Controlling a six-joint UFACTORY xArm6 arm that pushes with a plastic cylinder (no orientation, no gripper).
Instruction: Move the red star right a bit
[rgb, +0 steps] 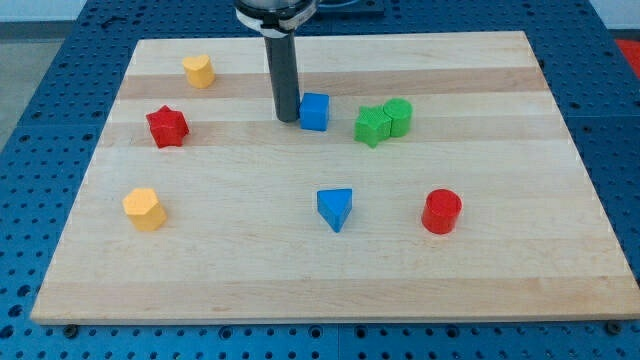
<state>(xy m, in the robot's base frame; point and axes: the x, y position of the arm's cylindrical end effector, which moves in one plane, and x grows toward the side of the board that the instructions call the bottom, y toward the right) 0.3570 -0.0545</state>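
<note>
The red star (167, 126) lies at the view's left on the wooden board (330, 290). My tip (287, 119) stands near the middle top of the board, far to the right of the red star and close against the left side of the blue cube (314, 111). The dark rod rises straight up from the tip to the arm at the view's top.
A yellow heart (199, 71) lies at top left, a yellow block (145, 209) at lower left. A blue triangle (335, 209) lies at lower middle, a red cylinder (441, 211) at lower right. A green star (372, 126) touches a green cylinder (398, 117).
</note>
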